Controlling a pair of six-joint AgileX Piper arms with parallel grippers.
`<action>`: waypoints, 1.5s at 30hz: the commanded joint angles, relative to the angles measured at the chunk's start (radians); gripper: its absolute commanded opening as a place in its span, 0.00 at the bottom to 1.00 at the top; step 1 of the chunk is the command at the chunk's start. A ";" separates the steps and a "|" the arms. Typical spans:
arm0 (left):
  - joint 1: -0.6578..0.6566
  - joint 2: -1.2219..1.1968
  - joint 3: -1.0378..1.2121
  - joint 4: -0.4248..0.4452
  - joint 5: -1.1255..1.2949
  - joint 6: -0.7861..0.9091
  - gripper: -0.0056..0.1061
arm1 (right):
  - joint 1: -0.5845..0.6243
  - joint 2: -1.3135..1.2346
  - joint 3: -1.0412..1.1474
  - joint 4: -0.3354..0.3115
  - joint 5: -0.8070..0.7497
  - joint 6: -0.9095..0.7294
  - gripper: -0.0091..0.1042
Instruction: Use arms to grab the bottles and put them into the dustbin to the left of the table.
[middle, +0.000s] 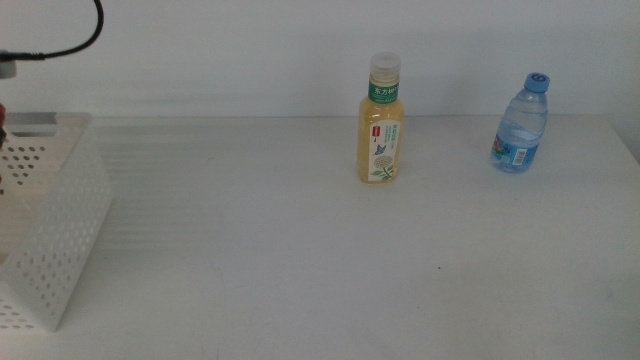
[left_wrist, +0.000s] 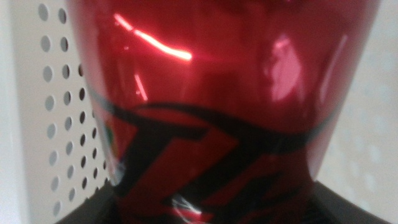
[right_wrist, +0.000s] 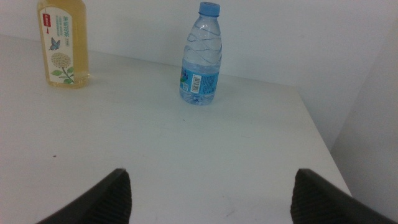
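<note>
Far left, our left gripper (left_wrist: 205, 208) is clamped on the red can (left_wrist: 217, 106), right at the bin (middle: 50, 240) wall: drop step, release next, we judge. Tea bottle (middle: 381, 125) stands mid-table far, water bottle (middle: 520, 125) far right. Right gripper (right_wrist: 211, 196) waits near, jaws apart.

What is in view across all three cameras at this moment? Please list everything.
tea bottle: 1, yellow with green label, upright, mid-table towards the back.
water bottle: 1, clear with blue cap, upright at back right.
red can: 1, red, fills the left wrist view, beside the dustbin wall.
dustbin: 1, white, perforated, at the table's left edge.
table: 1, white.
left gripper: 1, dark, closed around the can.
right gripper: 1, dark, open, low over the table, short of the water bottle.
</note>
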 joint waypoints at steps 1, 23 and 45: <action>0.004 -0.029 -0.039 0.012 -0.052 -0.005 0.01 | -0.006 -0.027 -0.008 -0.007 -0.078 -0.012 0.67; 0.004 0.173 -0.038 0.034 -0.069 -0.016 0.01 | -0.006 -0.027 -0.008 -0.007 -0.078 -0.012 0.67; 0.002 0.227 -0.044 -0.018 -0.047 0.019 0.86 | -0.006 -0.027 -0.008 -0.007 -0.078 -0.012 0.67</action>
